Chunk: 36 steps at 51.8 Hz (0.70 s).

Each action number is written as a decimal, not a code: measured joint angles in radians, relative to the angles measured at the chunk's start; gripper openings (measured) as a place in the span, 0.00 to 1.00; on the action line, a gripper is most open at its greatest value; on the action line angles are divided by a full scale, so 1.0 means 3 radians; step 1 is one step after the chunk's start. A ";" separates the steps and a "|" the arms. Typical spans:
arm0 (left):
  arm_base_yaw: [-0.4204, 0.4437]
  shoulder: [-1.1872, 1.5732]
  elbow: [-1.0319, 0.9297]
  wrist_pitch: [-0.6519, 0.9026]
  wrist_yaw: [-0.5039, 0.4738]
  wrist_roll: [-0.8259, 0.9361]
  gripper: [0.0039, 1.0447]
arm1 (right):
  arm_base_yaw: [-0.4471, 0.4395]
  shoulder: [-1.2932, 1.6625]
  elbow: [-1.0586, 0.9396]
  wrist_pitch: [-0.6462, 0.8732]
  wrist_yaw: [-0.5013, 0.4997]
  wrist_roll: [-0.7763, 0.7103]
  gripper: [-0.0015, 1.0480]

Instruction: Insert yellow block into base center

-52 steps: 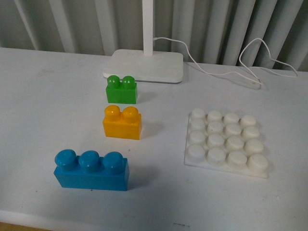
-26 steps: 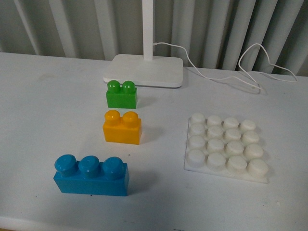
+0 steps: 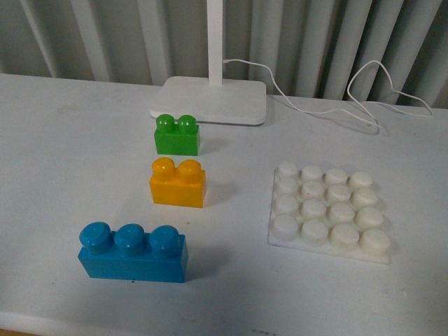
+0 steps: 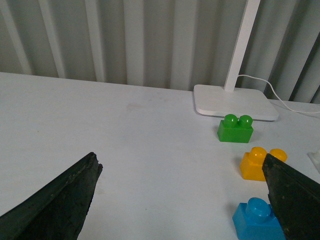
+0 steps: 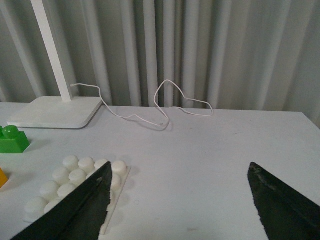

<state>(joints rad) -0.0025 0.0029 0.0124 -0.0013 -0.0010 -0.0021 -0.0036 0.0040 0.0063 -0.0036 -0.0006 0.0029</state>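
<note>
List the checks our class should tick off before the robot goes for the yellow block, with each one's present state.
1. Upright yellow block, studs up, apart from green block and blue block: ok.
2. Bare studs across the base, centre free: ok.
3. Open, empty left hand: ok.
4. Open, empty right hand: ok.
5. A hand positioned above the yellow block: not ok, neither appears in the front view.

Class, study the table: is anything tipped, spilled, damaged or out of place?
Nothing stands out. The yellow block, green brick and blue brick stand upright and apart; the base lies flat, no block on it yet.
</note>
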 joint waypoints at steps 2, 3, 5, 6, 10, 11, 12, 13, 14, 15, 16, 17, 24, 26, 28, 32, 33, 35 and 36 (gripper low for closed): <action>0.0000 0.0000 0.0000 0.0000 0.0001 0.0001 0.94 | 0.0000 0.0000 0.0000 0.0000 0.0000 0.0000 0.89; 0.0000 0.0000 0.0000 0.0000 0.0000 0.0000 0.94 | 0.0000 0.0000 0.0000 0.0000 0.0000 0.0001 0.92; 0.0000 0.0000 0.0000 0.0000 0.0001 0.0001 0.94 | 0.0000 0.0000 0.0000 0.0000 0.0000 0.0003 0.93; 0.0000 0.0000 0.0000 0.0000 0.0001 0.0001 0.94 | -0.0001 0.0000 0.0000 0.0000 0.0000 0.0001 0.92; 0.0000 0.0000 0.0000 0.0000 0.0001 0.0001 0.94 | 0.0000 0.0000 0.0000 0.0000 0.0000 0.0001 0.91; 0.0000 0.0000 0.0000 0.0000 0.0001 0.0001 0.94 | 0.0000 0.0000 0.0000 0.0000 0.0000 0.0001 0.91; 0.0000 0.0000 0.0000 0.0000 0.0001 0.0001 0.94 | 0.0000 0.0000 0.0000 0.0000 0.0000 0.0001 0.91; 0.0000 0.0000 0.0000 0.0000 0.0001 0.0000 0.94 | 0.0000 0.0000 0.0000 0.0000 0.0000 0.0001 0.91; 0.0000 0.0000 0.0000 0.0000 0.0000 0.0001 0.94 | 0.0000 0.0000 0.0000 0.0000 0.0000 0.0001 0.91; 0.0000 0.0000 0.0000 0.0000 0.0001 0.0001 0.94 | 0.0000 0.0000 0.0000 0.0000 0.0000 0.0001 0.91; 0.0000 0.0000 0.0000 0.0000 0.0001 0.0001 0.94 | 0.0000 0.0000 0.0000 0.0000 0.0000 0.0001 0.91; 0.0000 0.0000 0.0000 0.0000 0.0000 0.0001 0.94 | 0.0000 0.0000 0.0000 0.0000 0.0000 0.0001 0.91; 0.0000 0.0000 0.0000 0.0000 0.0000 0.0001 0.94 | 0.0000 0.0000 0.0000 0.0000 0.0000 0.0001 0.91; 0.0000 0.0000 0.0000 0.0000 0.0001 0.0001 0.94 | -0.0001 0.0000 0.0000 0.0000 0.0000 0.0001 0.91; 0.0000 0.0000 0.0000 0.0000 0.0001 0.0001 0.94 | 0.0000 0.0000 0.0000 0.0000 0.0000 0.0001 0.91; 0.0000 0.0000 0.0000 0.0000 0.0000 0.0001 0.94 | 0.0000 0.0000 0.0000 0.0000 0.0000 0.0001 0.91; 0.0000 0.0000 0.0000 0.0000 0.0001 0.0001 0.94 | 0.0000 0.0000 0.0000 0.0000 0.0000 0.0001 0.91; -0.0025 0.0006 -0.0003 0.0015 -0.0084 -0.0004 0.94 | 0.0000 0.0000 0.0000 0.0000 0.0000 0.0001 0.91; -0.0086 0.0029 -0.0003 0.0067 -0.0284 -0.0019 0.94 | 0.0000 0.0000 0.0000 0.0000 0.0000 0.0001 0.91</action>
<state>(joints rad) -0.0284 0.0116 0.0116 0.0189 -0.0860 -0.0078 -0.0036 0.0040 0.0063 -0.0036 -0.0006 0.0032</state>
